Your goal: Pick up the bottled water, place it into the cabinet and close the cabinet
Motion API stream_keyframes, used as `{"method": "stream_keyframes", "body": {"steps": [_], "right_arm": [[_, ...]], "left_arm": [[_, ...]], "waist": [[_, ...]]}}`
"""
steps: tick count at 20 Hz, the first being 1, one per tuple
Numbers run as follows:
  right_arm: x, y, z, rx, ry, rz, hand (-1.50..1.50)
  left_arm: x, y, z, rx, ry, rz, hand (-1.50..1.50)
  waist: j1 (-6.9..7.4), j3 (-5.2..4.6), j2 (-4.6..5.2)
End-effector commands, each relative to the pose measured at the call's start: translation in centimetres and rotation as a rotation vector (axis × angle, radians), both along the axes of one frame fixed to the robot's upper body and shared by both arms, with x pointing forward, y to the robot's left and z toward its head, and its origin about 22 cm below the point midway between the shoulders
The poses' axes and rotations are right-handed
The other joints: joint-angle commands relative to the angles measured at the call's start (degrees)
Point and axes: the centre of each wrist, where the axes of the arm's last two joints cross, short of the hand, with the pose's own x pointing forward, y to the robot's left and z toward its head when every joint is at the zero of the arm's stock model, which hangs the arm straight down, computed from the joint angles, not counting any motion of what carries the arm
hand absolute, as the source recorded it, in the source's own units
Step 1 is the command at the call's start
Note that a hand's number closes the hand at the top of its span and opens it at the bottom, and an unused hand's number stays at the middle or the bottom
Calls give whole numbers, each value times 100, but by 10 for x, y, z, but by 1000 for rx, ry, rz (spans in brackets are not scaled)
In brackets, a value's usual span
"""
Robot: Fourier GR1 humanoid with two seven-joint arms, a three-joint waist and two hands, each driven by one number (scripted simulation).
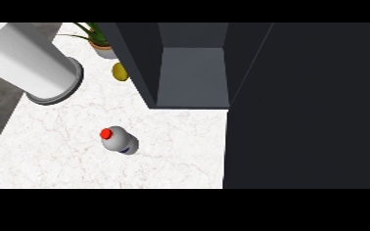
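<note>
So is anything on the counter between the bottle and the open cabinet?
Nothing visible: bare counter lies between the bottle and the open cabinet. The yellow fruit and the plant sit left of that path. No hand shows.

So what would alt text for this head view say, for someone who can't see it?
A red-capped water bottle stands on a white marble counter, in front of an open dark cabinet. A yellow fruit, potted plant and white cylinder sit behind; no hands show.

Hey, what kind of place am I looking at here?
Most likely a kitchen counter. A pale marble-look countertop carries a bottled water with a red cap, a dark cabinet stands open on it, and a potted plant sits beside a yellow fruit.
</note>
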Motion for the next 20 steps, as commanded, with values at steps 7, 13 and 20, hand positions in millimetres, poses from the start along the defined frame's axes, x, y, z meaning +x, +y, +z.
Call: {"method": "stream_keyframes", "body": {"steps": [7, 13, 20], "right_arm": [[-37, 7, 30, 91, -40, 77, -150], [-34, -2, 35, 90, -58, 80, -150], [-38, -6, 30, 82, -63, 89, -150]], "left_arm": [[-9, -3, 23, -62, -74, 102, -150], [4, 23, 16, -35, -44, 142, -150], [40, 29, -15, 60, -23, 184, -150]], "waist": [[-110, 1, 17], [-107, -5, 34], [-254, -13, 56]]}}
